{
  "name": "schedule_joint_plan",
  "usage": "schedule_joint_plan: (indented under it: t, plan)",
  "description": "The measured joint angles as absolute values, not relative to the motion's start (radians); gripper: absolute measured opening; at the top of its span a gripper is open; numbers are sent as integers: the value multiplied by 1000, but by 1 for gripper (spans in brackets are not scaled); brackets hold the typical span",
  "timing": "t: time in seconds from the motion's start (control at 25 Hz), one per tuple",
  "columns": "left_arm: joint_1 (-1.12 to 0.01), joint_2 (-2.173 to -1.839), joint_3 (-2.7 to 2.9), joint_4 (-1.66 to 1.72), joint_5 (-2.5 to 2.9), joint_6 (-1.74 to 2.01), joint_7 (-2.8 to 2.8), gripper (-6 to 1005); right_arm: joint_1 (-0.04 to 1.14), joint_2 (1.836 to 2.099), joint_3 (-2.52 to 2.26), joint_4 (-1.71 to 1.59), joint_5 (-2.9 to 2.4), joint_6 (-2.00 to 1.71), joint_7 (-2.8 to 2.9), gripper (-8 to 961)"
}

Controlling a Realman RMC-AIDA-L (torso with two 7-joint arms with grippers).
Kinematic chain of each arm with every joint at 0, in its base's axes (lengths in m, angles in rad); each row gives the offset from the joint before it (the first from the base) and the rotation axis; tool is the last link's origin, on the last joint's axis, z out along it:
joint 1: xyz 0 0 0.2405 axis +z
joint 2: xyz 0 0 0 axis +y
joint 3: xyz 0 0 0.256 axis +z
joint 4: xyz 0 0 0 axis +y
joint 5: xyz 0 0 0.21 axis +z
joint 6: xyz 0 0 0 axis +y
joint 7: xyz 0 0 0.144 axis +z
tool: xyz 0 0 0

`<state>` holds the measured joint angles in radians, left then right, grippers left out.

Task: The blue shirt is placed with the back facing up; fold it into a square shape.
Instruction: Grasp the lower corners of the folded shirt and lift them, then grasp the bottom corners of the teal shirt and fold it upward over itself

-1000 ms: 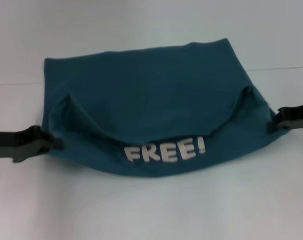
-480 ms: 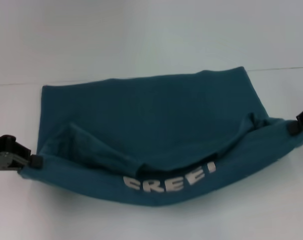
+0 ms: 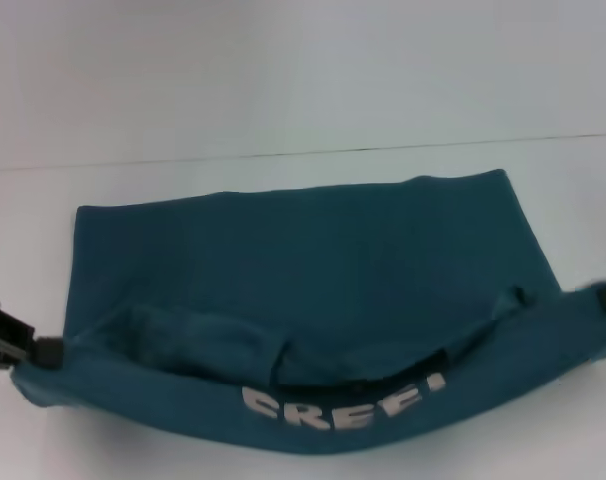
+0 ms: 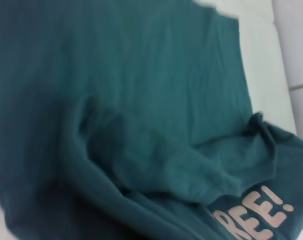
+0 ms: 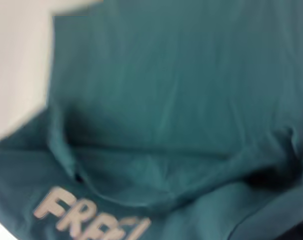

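Note:
The blue shirt (image 3: 303, 290) lies on the white table, dark teal, partly folded. Its near edge is lifted and sags between my two grippers, showing the white "FREE!" lettering (image 3: 338, 400) on the front side. My left gripper (image 3: 38, 348) is shut on the shirt's near left corner at the head view's left edge. My right gripper (image 3: 605, 296) is shut on the near right corner at the right edge. The shirt fills the left wrist view (image 4: 116, 120) and the right wrist view (image 5: 181, 100), with part of the lettering in each.
The white table (image 3: 283, 80) stretches behind the shirt, with a thin seam line (image 3: 283, 156) running across it. Bare white surface also shows at the near left and near right corners.
Both grippers have pulled the shirt's lifted edge toward me and higher. The far edge of the shirt has slid nearer, and the lettering has dropped toward the bottom of the head view.

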<state>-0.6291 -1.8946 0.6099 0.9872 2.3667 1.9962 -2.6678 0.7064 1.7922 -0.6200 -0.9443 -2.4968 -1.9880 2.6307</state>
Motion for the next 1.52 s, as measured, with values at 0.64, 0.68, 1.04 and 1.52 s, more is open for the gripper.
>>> schedule_joint_plan:
  t: [0.64, 0.68, 1.04, 1.52]
  plan:
    - [-606, -1893, 599, 987, 2407, 2016, -2646, 30, 662, 1742, -633, -886, -2370, -1990, 2618, 44]
    - [-603, -1892, 599, 988, 2407, 2022, -2641, 30, 660, 1737, -640, -875, -2370, -1990, 2615, 45]
    - [-605, -1889, 654, 980, 2410, 2047, -2630, 30, 651, 1729, -713, -823, -2374, -1987, 2594, 45]
    - [-592, -1898, 728, 980, 2458, 2071, -2642, 30, 620, 1722, -785, -791, -2358, -1993, 2583, 46]
